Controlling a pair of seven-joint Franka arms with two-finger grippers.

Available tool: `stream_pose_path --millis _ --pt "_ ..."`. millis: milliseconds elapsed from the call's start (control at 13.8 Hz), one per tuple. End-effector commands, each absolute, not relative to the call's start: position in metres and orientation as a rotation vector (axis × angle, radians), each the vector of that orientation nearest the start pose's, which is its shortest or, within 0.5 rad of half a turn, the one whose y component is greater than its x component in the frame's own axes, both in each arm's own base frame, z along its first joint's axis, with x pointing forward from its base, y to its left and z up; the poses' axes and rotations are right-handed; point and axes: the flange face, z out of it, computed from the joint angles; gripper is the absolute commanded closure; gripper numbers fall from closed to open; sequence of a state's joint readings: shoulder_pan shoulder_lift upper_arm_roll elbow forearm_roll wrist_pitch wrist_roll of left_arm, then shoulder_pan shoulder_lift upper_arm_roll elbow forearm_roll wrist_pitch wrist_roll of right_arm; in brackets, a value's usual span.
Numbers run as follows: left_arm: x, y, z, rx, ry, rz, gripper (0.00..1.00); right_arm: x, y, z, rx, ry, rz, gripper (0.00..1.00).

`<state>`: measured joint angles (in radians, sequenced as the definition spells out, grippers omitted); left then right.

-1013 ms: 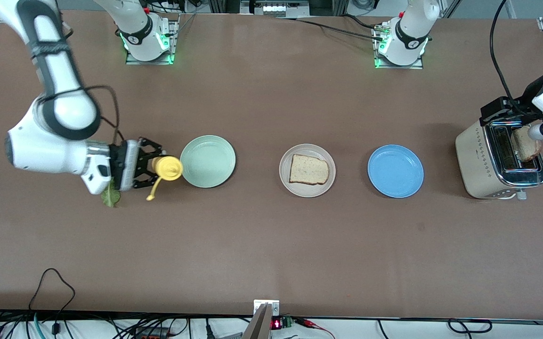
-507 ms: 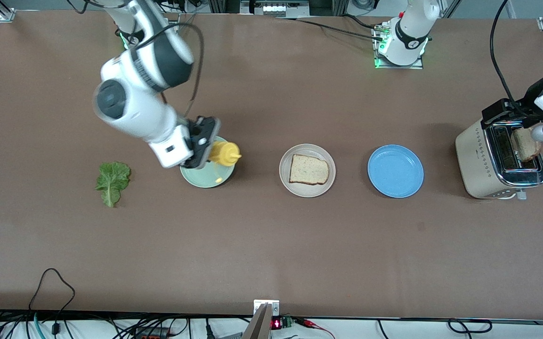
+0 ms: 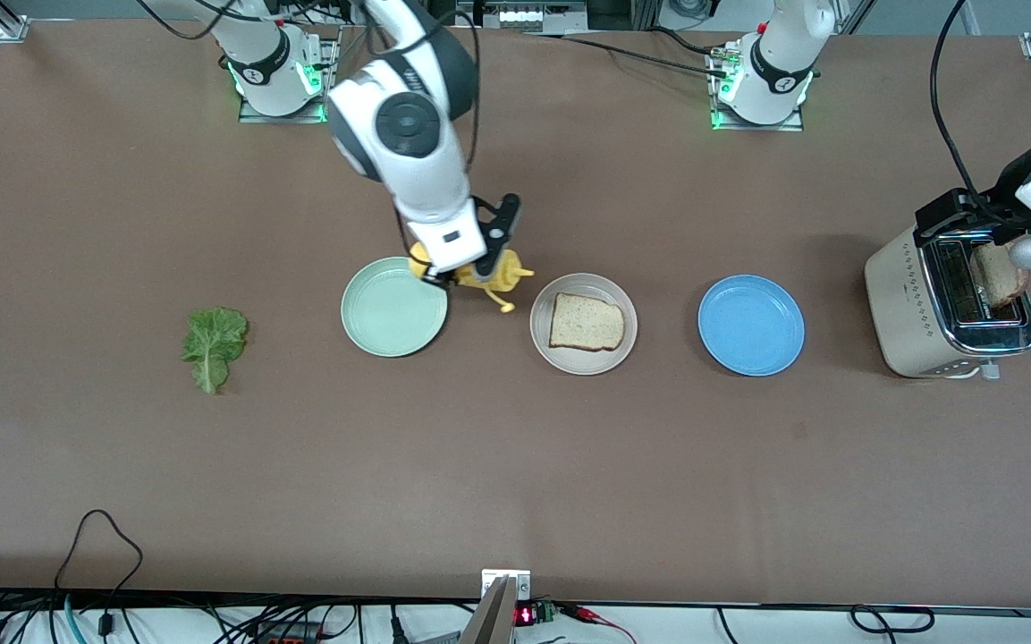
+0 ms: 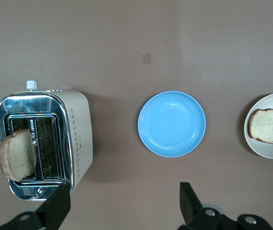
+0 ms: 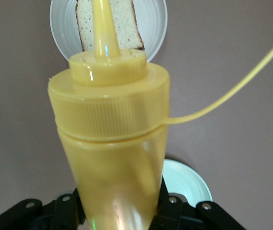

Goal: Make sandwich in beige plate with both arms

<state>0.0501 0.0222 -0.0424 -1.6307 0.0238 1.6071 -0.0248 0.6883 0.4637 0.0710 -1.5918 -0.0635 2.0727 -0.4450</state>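
The sandwich's parts lie apart. One bread slice lies on the beige plate at mid-table. A second slice stands in the toaster, and a lettuce leaf lies on the table toward the right arm's end. My right gripper is shut on a yellow squeeze bottle, over the table between the mint-green plate and the beige plate. The bottle's nozzle points at the bread. My left gripper waits open and empty above the toaster's side.
A blue plate lies between the beige plate and the toaster. The bottle's thin yellow cap strap dangles free. Cables run along the table's front edge and over the toaster.
My right arm has swung the yellow bottle from beside the lettuce, across the mint-green plate, to just short of the beige plate. The lettuce is now uncovered. The left arm has not moved.
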Motion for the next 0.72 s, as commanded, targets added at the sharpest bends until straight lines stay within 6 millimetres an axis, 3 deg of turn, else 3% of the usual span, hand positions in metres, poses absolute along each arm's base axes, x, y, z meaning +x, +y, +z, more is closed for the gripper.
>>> stream_pose_path --millis 0,217,651 --pt "0.563 0.009 0.586 -3.134 -0.045 0.07 0.0 0.503 0.5 0.345 -2.632 -1.864 -0.044 0.96" --pt "0.562 0.016 0.587 -3.134 -0.064 0.07 0.0 0.494 0.517 0.319 -2.66 -1.88 -0.028 0.96" --pt "0.556 0.011 0.591 -3.139 -0.053 0.099 0.0 0.464 0.56 0.275 -2.678 -2.02 -0.037 0.96"
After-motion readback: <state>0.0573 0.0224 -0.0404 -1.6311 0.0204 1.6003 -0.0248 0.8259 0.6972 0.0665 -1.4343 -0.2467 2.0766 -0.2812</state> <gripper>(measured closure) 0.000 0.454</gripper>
